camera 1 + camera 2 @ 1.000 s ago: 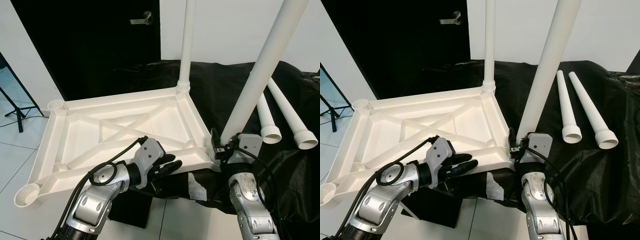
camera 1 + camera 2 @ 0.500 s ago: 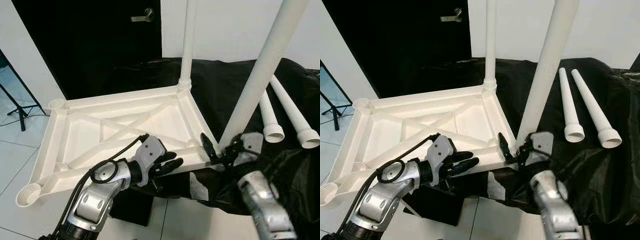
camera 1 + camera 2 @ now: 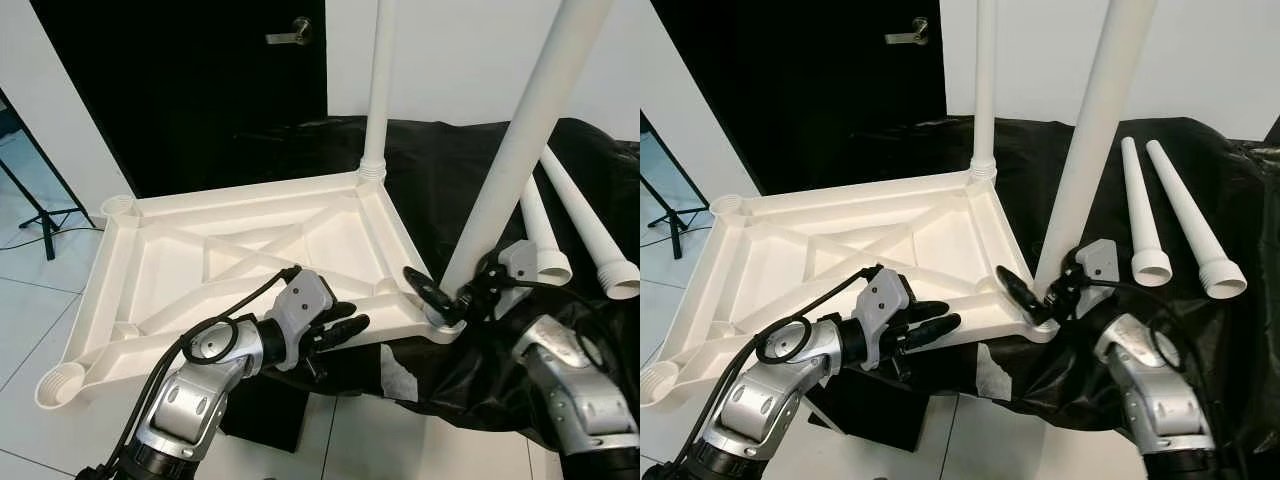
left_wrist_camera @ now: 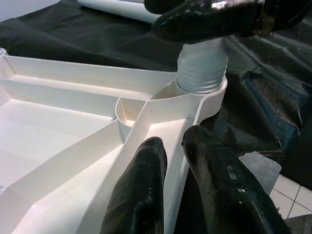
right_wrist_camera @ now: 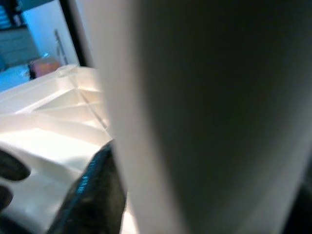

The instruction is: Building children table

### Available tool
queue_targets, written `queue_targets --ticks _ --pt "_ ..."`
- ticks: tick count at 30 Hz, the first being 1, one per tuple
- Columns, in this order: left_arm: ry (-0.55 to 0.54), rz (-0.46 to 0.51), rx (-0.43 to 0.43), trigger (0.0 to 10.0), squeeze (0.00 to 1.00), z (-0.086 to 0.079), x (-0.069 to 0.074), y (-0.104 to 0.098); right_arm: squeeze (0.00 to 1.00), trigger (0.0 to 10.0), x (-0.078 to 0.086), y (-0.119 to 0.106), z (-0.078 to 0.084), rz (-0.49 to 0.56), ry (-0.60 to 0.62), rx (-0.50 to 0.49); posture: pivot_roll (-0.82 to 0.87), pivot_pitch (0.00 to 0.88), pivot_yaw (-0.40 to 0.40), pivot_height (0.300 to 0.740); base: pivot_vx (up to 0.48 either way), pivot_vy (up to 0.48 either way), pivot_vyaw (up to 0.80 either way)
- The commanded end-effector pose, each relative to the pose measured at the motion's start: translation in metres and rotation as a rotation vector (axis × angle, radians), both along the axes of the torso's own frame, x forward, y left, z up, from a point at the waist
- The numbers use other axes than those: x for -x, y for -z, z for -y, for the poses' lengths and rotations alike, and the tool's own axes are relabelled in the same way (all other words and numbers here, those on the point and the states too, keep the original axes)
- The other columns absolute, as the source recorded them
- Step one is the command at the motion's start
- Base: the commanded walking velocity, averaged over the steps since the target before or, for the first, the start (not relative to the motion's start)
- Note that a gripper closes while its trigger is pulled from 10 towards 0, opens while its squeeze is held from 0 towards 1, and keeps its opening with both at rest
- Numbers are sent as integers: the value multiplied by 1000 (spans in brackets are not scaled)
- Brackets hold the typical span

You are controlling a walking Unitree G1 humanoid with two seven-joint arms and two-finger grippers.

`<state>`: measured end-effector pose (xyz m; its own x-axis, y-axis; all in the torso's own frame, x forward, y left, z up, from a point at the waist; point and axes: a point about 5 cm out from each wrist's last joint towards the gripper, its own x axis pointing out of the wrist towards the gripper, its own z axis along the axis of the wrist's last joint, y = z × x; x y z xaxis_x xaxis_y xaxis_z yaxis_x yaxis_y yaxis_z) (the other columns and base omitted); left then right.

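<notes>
second leg seated, right arm swung out to the side

on the left, your upturned tabletop lies ribbed side up, overhanging the white tile floor, with two empty round sockets at its left corners. it is moulded white plastic, smooth and slightly glossy, with thin crossing ribs inside a raised rim.

moving right, your left gripper is at the near rim, its two black fingers drawn narrow and straddling the thin wall, so it looks pinched on the tabletop to steady it.

further right, the far leg stands upright in its corner. the near leg stands in the near right corner, leaning a little, its ridged collar at the socket. a second ago your right wrist sat directly below that leg; now the arm has swung out to the right and the right gripper reaches back in from the side, fingers set around the base of the leg. whether they clamp it you cannot tell. that suggests a regrip for another twist, or a release.

at the right, two spare legs, tapered smooth tubes with ridged open ends, lie side by side on the crinkled black sheet.
</notes>
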<state>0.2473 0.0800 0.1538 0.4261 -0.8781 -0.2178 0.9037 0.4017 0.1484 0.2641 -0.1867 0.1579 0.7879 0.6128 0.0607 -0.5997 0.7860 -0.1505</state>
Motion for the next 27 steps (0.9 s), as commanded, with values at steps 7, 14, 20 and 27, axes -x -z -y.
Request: queue_targets --ticks 7,14,20,27 --pt "-38 12 -3 10000 0 -1 -3 -3 0 0 11 12 7 -89 -72 0 29 0 25 740 0 0 0" --pt "-34 14 -1 10000 0 0 -2 -4 0 0 14 21 8 -122 -8 -38 27 0 31 740 0 0 0" --pt "-65 9 14 10000 0 4 -3 -3 0 10000 11 22 -8 -101 150 -97 27 0 30 740 0 0 0" --pt "-114 12 33 10000 0 8 -6 -1 0 10000 7 29 -25 -73 364 -79 26 0 34 740 0 0 0"
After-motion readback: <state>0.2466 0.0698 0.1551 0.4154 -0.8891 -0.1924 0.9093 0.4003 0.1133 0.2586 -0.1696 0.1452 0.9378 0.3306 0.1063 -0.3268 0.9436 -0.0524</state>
